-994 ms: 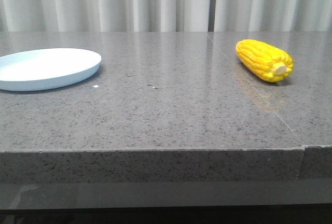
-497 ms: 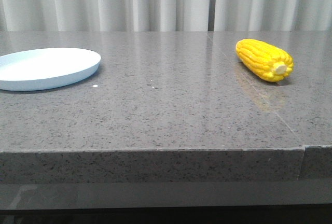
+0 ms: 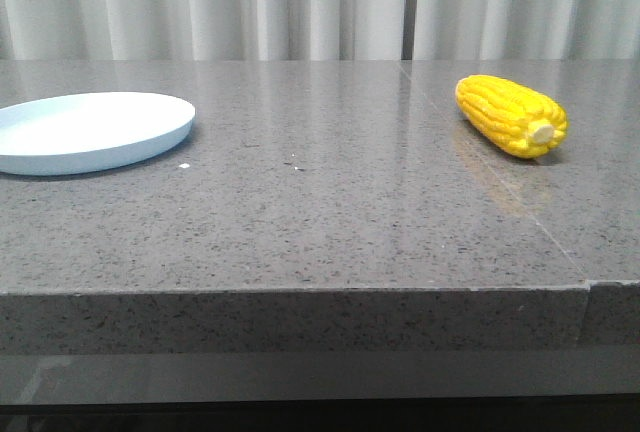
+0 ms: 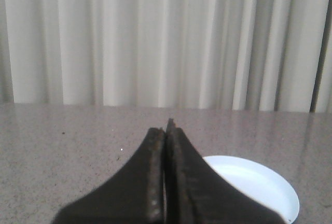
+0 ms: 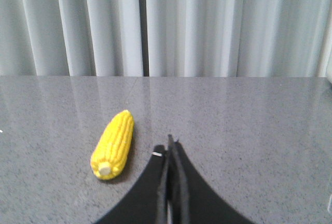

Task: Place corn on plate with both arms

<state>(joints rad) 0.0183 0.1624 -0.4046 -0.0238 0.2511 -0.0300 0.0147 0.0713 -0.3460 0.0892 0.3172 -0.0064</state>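
The yellow corn (image 3: 511, 116) lies on the grey stone table at the right, its pale stub end toward the camera. The pale blue-white plate (image 3: 90, 131) sits empty at the left edge. No arm shows in the front view. In the left wrist view my left gripper (image 4: 167, 128) is shut and empty, with the plate (image 4: 264, 185) just beyond and beside its fingers. In the right wrist view my right gripper (image 5: 169, 143) is shut and empty, with the corn (image 5: 114, 144) lying on the table beside it, apart from the fingers.
The grey speckled table (image 3: 320, 202) has a seam running near the corn and a front edge (image 3: 300, 292) low in the front view. Pale curtains (image 3: 300, 2) hang behind the table.
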